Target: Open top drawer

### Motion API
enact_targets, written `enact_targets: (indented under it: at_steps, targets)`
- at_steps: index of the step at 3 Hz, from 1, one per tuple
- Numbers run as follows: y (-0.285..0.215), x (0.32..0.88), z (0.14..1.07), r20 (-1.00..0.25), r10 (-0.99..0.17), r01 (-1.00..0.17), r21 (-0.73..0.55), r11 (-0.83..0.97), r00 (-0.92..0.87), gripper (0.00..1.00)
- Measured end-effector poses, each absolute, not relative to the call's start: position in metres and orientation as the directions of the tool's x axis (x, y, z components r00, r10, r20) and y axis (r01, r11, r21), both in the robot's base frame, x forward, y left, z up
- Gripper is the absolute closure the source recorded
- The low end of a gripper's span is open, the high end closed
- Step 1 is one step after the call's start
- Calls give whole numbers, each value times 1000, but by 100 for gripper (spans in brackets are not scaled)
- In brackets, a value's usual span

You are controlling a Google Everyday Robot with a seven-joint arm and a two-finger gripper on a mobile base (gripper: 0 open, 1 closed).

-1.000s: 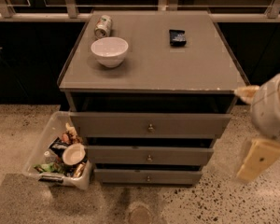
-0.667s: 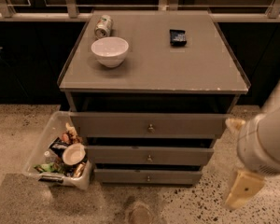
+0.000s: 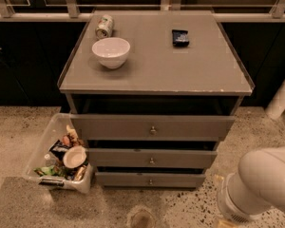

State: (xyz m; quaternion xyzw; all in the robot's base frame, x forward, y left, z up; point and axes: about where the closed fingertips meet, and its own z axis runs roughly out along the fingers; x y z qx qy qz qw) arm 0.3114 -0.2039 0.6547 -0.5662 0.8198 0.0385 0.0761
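The top drawer (image 3: pixel 152 126) is the widest grey front of three in the cabinet, with a small round metal knob (image 3: pixel 153 130) at its centre. A dark gap shows between its upper edge and the cabinet top. My arm's white wrist housing (image 3: pixel 261 189) fills the bottom right corner, right of and below the drawers. Only a tan sliver of my gripper (image 3: pixel 224 222) shows at the bottom edge, well apart from the knob. Nothing touches the drawer.
On the cabinet top (image 3: pixel 156 75) stand a white bowl (image 3: pixel 111 51), a can lying on its side (image 3: pixel 104 26) and a dark packet (image 3: pixel 180 37). A clear bin of trash (image 3: pixel 61 158) sits on the floor left of the drawers. A white post (image 3: pixel 281 96) stands at the right.
My arm has dropped from the cabinet's right side down into the bottom right corner. The tan gripper finger has slid almost out of the frame. The drawers have not moved.
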Motion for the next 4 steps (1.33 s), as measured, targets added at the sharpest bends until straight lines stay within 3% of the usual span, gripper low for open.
enact_targets:
  at_steps: [2,3,4]
  targets:
    - [-205,308,650,-166,-921,-933,-13,360,-354,0]
    - [-193,324,649,-175,-931,-935,-105,340,-319,0]
    - [-159,368,658,-172,-959,-916,-296,269,-226,0]
